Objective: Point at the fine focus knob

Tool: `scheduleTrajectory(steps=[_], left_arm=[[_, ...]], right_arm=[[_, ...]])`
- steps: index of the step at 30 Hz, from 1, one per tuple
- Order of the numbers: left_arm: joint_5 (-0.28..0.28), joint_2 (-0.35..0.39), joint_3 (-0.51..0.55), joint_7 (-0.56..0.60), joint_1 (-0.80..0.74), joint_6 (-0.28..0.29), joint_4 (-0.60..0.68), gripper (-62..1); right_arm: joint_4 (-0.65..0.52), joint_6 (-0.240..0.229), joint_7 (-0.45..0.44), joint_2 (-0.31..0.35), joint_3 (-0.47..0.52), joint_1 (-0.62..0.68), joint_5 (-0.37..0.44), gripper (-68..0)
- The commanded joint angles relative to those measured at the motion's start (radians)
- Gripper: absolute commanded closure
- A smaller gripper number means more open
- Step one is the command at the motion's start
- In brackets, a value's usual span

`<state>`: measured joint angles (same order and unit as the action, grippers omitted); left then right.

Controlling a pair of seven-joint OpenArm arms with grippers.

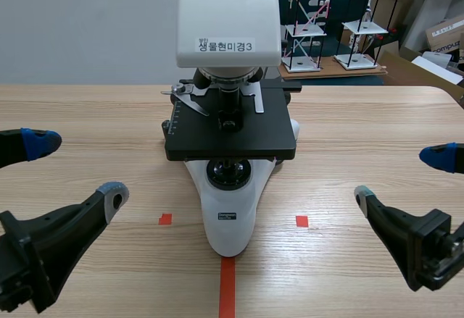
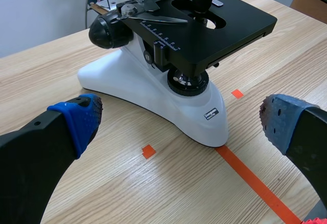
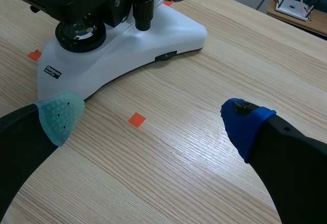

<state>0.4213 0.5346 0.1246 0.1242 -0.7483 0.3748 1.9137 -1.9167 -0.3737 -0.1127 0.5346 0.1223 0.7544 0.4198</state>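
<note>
While left gripper [image 2: 180,120] and right gripper [image 3: 153,119] gape wide, the white moulded microscope's [image 1: 229,216] hard black round focus knob [image 2: 108,31] sits at the left's eleven o'clock; likely free-turning; touch its hub lightly.

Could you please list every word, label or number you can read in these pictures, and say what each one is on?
"생물현미경3": white label on the microscope head; the line above it is too small to read.
"compu", cut off: cardboard box.
Badge on the microscope base: too small to read.
Scale numbers on the stage: too small to read.
</note>
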Motion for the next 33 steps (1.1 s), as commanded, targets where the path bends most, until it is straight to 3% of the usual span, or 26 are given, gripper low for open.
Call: scheduleTrajectory(steps=[1, 33], left_arm=[[0.011, 0.000, -0.001, 0.014, 0.001, 0.005, 0.016, -62.3], [0.011, 0.000, -0.001, 0.014, 0.001, 0.005, 0.016, -62.3]], right_arm=[[-0.012, 0.004, -0.016, 0.003, -0.003, -0.006, 0.007, -59.1], [-0.012, 0.009, -0.016, 0.002, -0.003, -0.011, 0.007, -57.3]])
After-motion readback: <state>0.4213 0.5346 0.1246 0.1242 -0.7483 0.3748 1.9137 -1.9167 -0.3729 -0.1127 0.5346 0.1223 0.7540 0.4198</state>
